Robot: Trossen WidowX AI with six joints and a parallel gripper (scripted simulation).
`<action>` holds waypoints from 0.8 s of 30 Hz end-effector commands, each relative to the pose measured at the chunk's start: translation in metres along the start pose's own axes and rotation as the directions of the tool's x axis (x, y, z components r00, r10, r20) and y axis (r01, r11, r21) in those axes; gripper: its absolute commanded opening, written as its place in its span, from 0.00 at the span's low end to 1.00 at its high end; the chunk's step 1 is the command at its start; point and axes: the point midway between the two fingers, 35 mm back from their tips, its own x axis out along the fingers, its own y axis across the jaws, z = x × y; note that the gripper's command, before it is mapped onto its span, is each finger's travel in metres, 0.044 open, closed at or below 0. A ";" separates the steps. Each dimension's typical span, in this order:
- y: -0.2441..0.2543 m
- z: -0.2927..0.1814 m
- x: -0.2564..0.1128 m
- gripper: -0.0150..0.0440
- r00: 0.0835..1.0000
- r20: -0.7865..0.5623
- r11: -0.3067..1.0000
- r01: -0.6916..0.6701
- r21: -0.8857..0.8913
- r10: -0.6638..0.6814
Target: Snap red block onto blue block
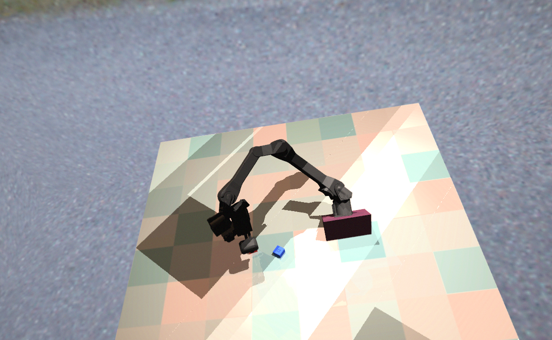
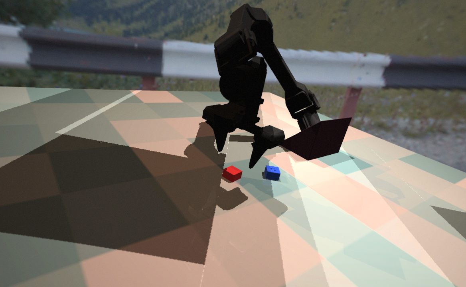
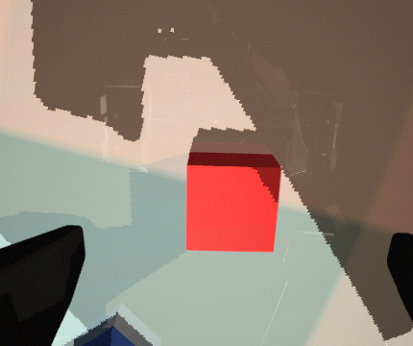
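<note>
The exterior view shows the hand (image 2: 235, 159) (image 3: 241, 248) spread, pinching nothing, above the red block (image 1: 255, 251) (image 2: 232, 173) (image 3: 231, 208), which sits on the desk (image 1: 472, 312) (image 2: 163, 271) (image 3: 168, 91) near the blue block (image 1: 278, 251) (image 2: 272, 172) (image 3: 112, 337). The task seems at its pre-grasp step; next probably comes lining up, lowering and closing. From the top, a finger mostly hides the red block; the wrist view cuts off the blue one, studs unseen.

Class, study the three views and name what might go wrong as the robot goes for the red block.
The open gripper hangs above the red block; a slightly off-centre descent might nudge it.

The blue block sits close by, near one finger, so that finger may knock it.
</note>
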 end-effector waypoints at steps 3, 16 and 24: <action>0.001 -0.001 0.013 1.00 1.000 0.009 1.000 0.004 -0.007 -0.004; 0.001 -0.001 0.032 1.00 1.000 0.009 1.000 0.005 -0.007 -0.005; 0.001 -0.001 0.042 1.00 1.000 0.009 1.000 0.005 -0.007 -0.005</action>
